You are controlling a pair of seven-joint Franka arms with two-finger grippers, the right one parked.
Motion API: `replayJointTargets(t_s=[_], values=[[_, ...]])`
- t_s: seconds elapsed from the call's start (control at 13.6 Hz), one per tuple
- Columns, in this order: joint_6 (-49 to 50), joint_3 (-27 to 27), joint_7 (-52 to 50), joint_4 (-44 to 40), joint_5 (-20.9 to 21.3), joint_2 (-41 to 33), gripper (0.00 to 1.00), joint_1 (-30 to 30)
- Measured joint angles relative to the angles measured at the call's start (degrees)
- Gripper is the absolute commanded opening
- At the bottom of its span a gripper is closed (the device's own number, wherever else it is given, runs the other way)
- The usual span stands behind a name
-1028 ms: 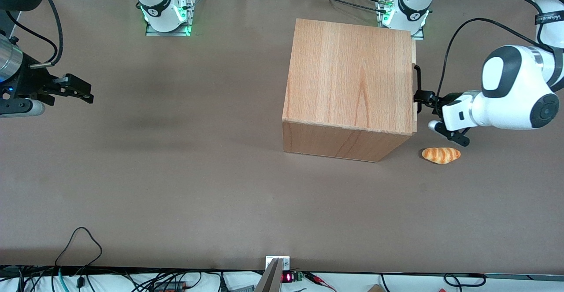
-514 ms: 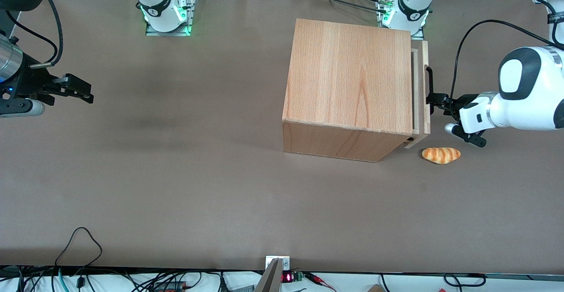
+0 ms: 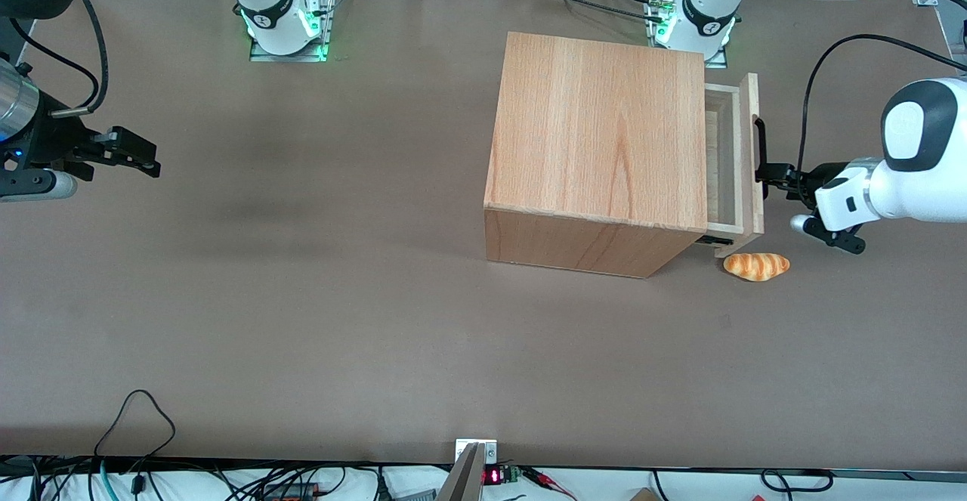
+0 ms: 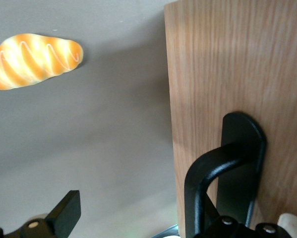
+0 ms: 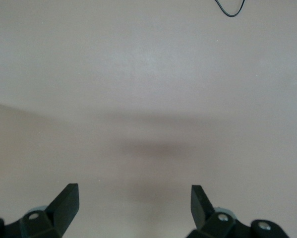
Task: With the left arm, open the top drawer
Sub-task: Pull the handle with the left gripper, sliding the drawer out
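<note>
Top drawer (image 3: 731, 157) stands partly out, gripper (image 3: 772, 176) fingers on its handle (image 3: 760, 157), grip unclear; bread roll (image 3: 756, 266) nearby

the left arm (image 3: 918, 172) is showing a glossy white rounded casing with a black oval joint cap, a black cable looping off its wrist, and a black two-finger gripper (image 3: 772, 177) with small silver screws near the fingers.
</note>
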State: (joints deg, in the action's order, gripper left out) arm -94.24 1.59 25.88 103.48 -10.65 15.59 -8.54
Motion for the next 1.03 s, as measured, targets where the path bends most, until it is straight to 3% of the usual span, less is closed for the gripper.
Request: replayJointTargets(t_s=[1.03], values=[[0.1, -0.6, 0.5, -2.3, 3.2, 1.3, 1.0, -5.0]])
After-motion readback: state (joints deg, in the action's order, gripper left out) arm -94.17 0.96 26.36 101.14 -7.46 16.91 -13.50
